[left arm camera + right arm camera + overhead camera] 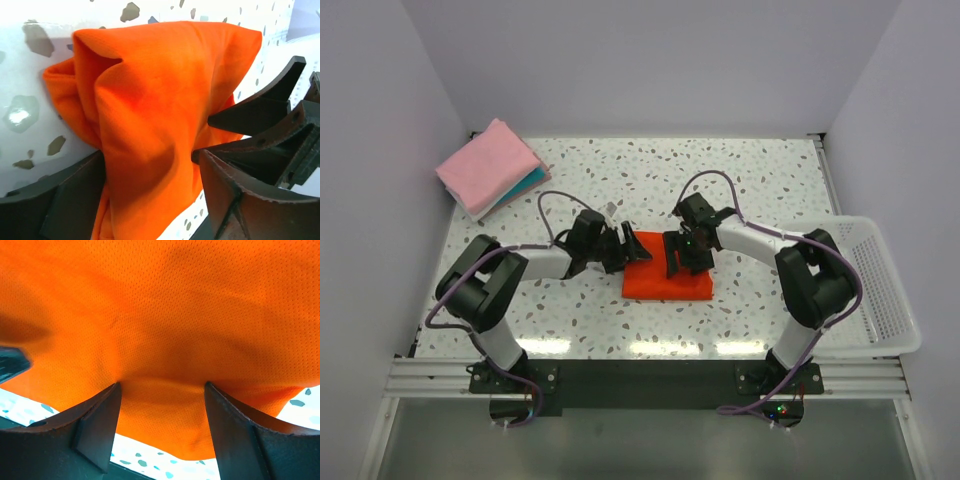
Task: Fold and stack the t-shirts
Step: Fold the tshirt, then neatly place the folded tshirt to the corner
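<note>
1. left gripper (pixel 625 248) and right gripper (pixel 678 255) are seen from the top view at the left and right ends of the folded orange-red t-shirt (pixel 665 282), which lies between the two arms.
2. in the same view, a white speckled table (pixel 760 180) is enclosed by plain pale walls (pixel 620 60). a folded pink t-shirt (pixel 485 165) is stacked on a teal t-shirt (pixel 527 184) at the far left corner, well apart from the orange-red one. a white mesh basket (pixel 885 290) is set at the right edge.
3. from the left wrist view, speckled table (pixel 30 60) is seen behind the orange-red t-shirt (pixel 160 85). the left gripper (pixel 150 165) is starting to close, still wide open, around a thick, creased bunch of that cloth, with both fingers touched by it.
4. from the right wrist view, the frame is almost filled by the orange-red t-shirt (pixel 175 305), with slivers of table (pixel 310 410) at the lower corners. the right gripper (pixel 162 390) is open wide on the shirt's edge, the cloth lying unpinched between both fingers.
</note>
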### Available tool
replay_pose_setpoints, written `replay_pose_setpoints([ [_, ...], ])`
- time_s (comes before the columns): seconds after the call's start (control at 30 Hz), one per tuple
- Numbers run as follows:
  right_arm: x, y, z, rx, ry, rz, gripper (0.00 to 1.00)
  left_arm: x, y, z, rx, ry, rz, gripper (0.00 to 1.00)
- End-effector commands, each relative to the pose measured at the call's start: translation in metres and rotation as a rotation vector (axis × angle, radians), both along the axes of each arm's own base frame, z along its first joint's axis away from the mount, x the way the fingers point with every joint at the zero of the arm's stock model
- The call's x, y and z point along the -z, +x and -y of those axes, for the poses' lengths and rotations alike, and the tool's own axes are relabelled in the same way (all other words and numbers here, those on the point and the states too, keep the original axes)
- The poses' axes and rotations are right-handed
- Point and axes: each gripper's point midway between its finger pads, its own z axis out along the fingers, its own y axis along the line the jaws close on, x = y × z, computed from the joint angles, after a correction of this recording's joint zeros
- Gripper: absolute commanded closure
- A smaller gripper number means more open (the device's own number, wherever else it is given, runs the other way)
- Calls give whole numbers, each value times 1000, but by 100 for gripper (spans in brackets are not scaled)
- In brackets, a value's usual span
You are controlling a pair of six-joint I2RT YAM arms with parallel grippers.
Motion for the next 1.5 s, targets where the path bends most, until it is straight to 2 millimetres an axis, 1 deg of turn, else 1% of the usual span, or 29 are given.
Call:
replay_pose_setpoints([
  [0.0, 3, 1, -10, -30, 40, -2, 30, 34, -11, -6, -25, 134, -86, 25],
  [0.13, 2, 2, -11, -32, 45, -2, 30, 42, -9, -10, -45, 213, -111, 44],
  [0.17, 2, 2, -10, -31, 46, -2, 30, 48, -12, -18, -57, 266, -128, 53],
  [0.2, 1, 2, -11, -31, 49, 0, 30, 45, -6, -18, -63, 280, -117, 57],
  [0.23, 1, 2, -11, -33, 49, 0, 30, 52, -12, -29, -69, 342, -145, 64],
  [0.3, 0, 3, -12, -35, 53, 2, 30, 51, -9, -33, -73, 382, -143, 69],
  [0.4, -6, 6, -13, -38, 57, 14, 30, 47, 0, -40, -75, 448, -119, 90],
  [0.43, -9, 7, -14, -39, 58, 19, 30, 40, 11, -40, -76, 467, -82, 100],
  [0.5, -14, 10, -14, -42, 54, 28, 29, 39, 11, -47, -60, 527, -86, 100],
  [0.53, -17, 12, -13, -44, 45, 40, 29, 37, 17, -54, -54, 581, -55, 100],
  [0.57, -24, 15, -13, -46, 41, 50, 28, 27, 28, -53, -56, 602, -25, 100],
  [0.6, -28, 18, -12, -45, 36, 63, 28, 26, 26, -61, -46, 653, -36, 100],
  [0.63, -31, 21, -9, -44, 18, 79, 27, 21, 34, -71, -48, 718, -1, 100],
  [0.67, -37, 24, -8, -44, 8, 86, 27, 7, 48, -69, -55, 735, 35, 100],
  [0.7, -42, 26, -7, -42, 1, 99, 26, 6, 49, -82, -60, 812, 27, 100],
  [0.73, -46, 29, -6, -46, -7, 110, 25, 1, 54, -86, -42, 854, 46, 100],
  [0.77, -53, 33, -2, -33, -31, 126, 24, -16, 69, -84, -57, 864, 83, 100],
  [0.8, -57, 35, 0, -27, -42, 136, 22, -16, 68, -91, -47, 911, 66, 100],
  [0.83, -61, 38, 1, -25, -49, 145, 20, -22, 76, -100, -59, 955, 78, 100],
  [0.9, -74, 43, 3, -18, -62, 169, 20, -34, 89, -105, -73, 982, 86, 100],
  [0.93, -83, 44, 4, -18, -60, 184, 19, -41, 96, -114, -93, 1003, 93, 100],
  [0.97, -86, 45, 5, -16, -61, 191, 19, -49, 106, -115, -111, 1006, 108, 100],
  [1.03, -94, 45, 5, -19, -54, 204, 19, -58, 112, -130, -133, 1057, 103, 100],
  [1.07, -98, 46, 5, -19, -50, 207, 19, -69, 121, -131, -152, 1060, 124, 100],
  [1.13, -101, 44, 5, -28, -39, 209, 19, -76, 127, -142, -163, 1115, 127, 100],
  [1.23, -105, 43, 3, -45, -17, 207, 19, -96, 145, -153, -191, 1167, 163, 100],
  [1.27, -105, 43, 3, -51, -15, 209, 19, -93, 145, -158, -178, 1197, 144, 100],
  [1.33, -106, 43, 3, -64, -7, 209, 19, -100, 151, -169, -195, 1238, 137, 100],
  [1.47, -107, 42, -1, -82, 20, 197, 19, -122, 170, -182, -223, 1267, 155, 100],
])
